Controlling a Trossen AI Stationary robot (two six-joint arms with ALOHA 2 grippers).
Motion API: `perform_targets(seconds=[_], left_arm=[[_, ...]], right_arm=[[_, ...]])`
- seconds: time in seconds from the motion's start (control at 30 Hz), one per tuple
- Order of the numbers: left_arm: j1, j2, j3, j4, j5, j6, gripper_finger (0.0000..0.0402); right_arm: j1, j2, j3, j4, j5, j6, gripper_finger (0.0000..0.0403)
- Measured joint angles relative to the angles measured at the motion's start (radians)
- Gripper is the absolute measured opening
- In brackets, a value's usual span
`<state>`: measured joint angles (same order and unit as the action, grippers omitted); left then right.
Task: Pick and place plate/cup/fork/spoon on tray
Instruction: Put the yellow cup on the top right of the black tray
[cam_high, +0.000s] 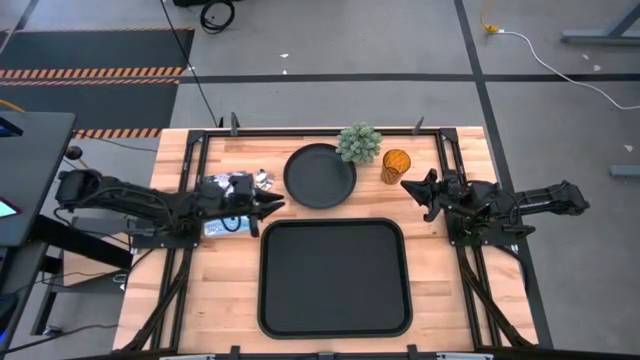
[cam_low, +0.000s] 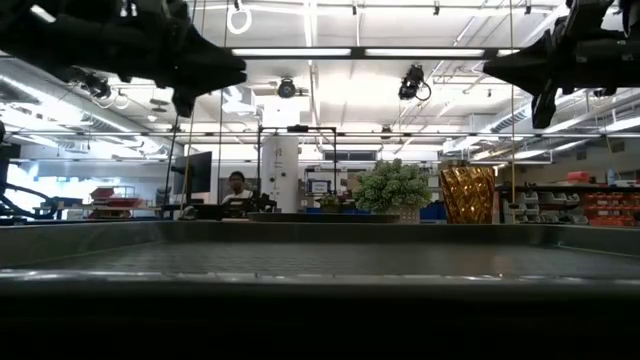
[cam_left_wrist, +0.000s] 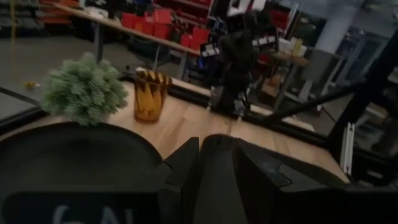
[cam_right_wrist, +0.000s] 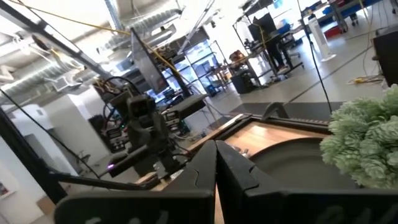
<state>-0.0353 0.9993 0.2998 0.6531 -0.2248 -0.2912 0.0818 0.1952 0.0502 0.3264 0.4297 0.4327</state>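
Observation:
The round black plate (cam_high: 320, 176) lies flat on the table just beyond the large black tray (cam_high: 335, 278). The amber cup (cam_high: 396, 165) stands upright to the plate's right, beside a small green plant (cam_high: 359, 143). My left gripper (cam_high: 275, 205) is part open and empty, raised by the plate's left rim. My right gripper (cam_high: 408, 186) is shut and empty, raised just near of the cup. Small silvery pieces (cam_high: 262, 180) lie by my left wrist; I cannot tell fork from spoon. The plate (cam_left_wrist: 74, 155) and cup (cam_left_wrist: 149, 93) also show in the left wrist view.
The tray's rim (cam_low: 320, 260) fills the foreground of the low view, with the cup (cam_low: 467, 193) and plant (cam_low: 393, 188) behind it. Black frame rails (cam_high: 452, 200) run along both table sides. A person (cam_low: 237, 185) sits far off in the room.

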Motion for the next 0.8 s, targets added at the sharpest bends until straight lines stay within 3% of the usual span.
perform_targets(seconds=[0.13, 0.4, 0.57, 0.8], left_arm=[[0.000, 0.087, 0.052, 0.001, 0.026, 0.029, 0.0105], [0.060, 0.296, 0.187, 0.000, 0.105, 0.172, 0.0105], [0.152, 0.437, 0.301, -0.005, 0.220, 0.268, 0.0105], [0.246, 0.621, 0.505, -0.081, 0.384, 0.277, 0.0105]], right_arm=[[0.000, 0.016, 0.000, 0.000, 0.003, -0.009, 0.0009], [-0.003, 0.050, 0.000, 0.001, 0.128, -0.044, 0.0009], [-0.017, 0.048, 0.000, 0.021, 0.145, -0.076, 0.0009], [-0.008, 0.049, 0.051, 0.005, 0.125, -0.142, 0.0009]])
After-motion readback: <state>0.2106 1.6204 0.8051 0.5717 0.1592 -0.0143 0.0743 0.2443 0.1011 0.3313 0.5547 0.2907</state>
